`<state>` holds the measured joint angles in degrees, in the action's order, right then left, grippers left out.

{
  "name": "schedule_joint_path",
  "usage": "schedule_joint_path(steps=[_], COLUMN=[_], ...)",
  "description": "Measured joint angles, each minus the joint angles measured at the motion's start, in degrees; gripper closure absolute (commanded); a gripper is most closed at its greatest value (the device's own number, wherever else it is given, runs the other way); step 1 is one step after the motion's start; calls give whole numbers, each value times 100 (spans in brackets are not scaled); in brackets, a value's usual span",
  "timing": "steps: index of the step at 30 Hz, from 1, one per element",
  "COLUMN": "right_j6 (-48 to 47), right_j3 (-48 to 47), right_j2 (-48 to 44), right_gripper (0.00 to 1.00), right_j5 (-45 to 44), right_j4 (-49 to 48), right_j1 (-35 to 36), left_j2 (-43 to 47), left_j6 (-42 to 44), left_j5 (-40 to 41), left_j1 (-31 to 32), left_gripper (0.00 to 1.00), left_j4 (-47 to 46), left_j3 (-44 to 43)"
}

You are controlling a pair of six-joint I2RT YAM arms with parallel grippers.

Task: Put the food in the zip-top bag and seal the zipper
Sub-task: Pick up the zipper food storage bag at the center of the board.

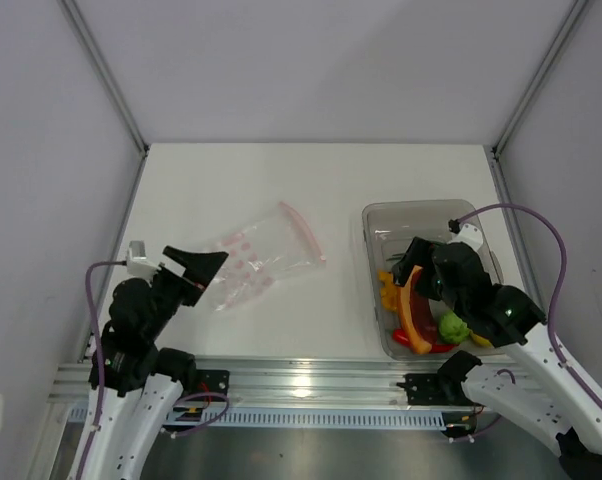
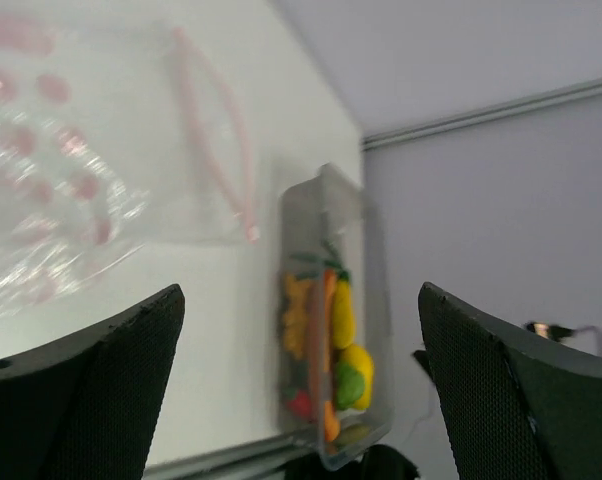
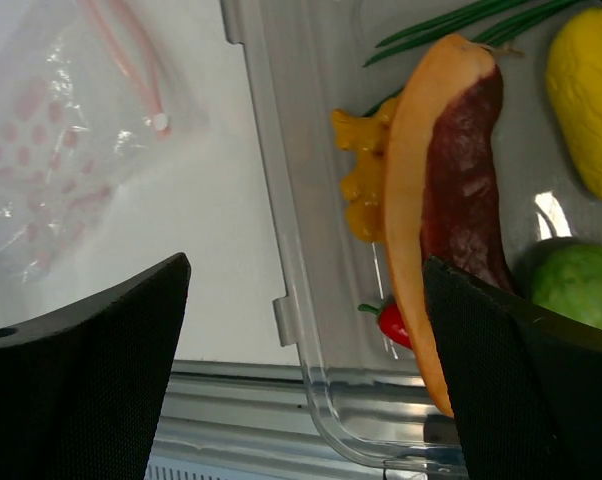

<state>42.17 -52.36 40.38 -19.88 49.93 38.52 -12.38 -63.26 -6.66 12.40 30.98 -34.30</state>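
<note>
The zip-top bag (image 1: 259, 256) lies flat and clear on the white table, its pink zipper (image 1: 301, 226) along the far right edge. The food sits in a rigid clear bin (image 1: 421, 212): a reddish-brown curved piece (image 3: 463, 190), orange chunks (image 3: 359, 185), a red chili (image 3: 396, 322), a green fruit (image 3: 576, 290), a yellow lemon (image 3: 586, 100) and green stalks (image 3: 451, 22). My left gripper (image 1: 207, 263) hangs open just left of the bag (image 2: 71, 180), holding nothing. Over the bin's near left side, my right gripper (image 1: 411, 256) is open and holds nothing.
The bin's left wall (image 3: 271, 200) runs between my right fingers in the wrist view. A metal rail (image 1: 301, 378) borders the table's near edge. Grey walls close in the left, right and back. Bare white tabletop (image 1: 311, 180) lies beyond the bag.
</note>
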Motion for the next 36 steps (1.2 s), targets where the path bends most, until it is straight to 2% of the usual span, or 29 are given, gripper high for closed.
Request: schedule_joint_path(steps=[3, 6, 11, 13, 17, 22, 31, 36], right_j6=[-15, 22, -234, -367, -584, -798, -922, -920], right_j3=[0, 0, 304, 254, -181, -424, -1679, -1934], right_j2=[107, 26, -837, -769, 752, 2540, 4347, 5176], right_gripper=[1, 1, 1, 1, 1, 1, 1, 4], right_j5=[-179, -280, 138, 487, 1298, 1910, 2361, 2896], right_j4=[129, 199, -455, -756, -1423, -2149, -3003, -3530], right_j1=[0, -20, -55, -76, 4, 299, 376, 2], left_j2=[-560, -754, -345, 9, 675, 1021, 330, 188], left_j6=[166, 352, 514, 533, 555, 748, 1204, 1384], left_j5=[-15, -105, -313, -387, -455, -487, -723, -1241], left_j1=[0, 0, 0, 0, 0, 0, 0, 0], left_gripper=[1, 0, 0, 1, 1, 1, 1, 1], left_j4=[695, 1137, 1250, 1241, 1172, 1176, 1679, 1711], left_j3=[-11, -11, -2, 11, 72, 76, -444, -463])
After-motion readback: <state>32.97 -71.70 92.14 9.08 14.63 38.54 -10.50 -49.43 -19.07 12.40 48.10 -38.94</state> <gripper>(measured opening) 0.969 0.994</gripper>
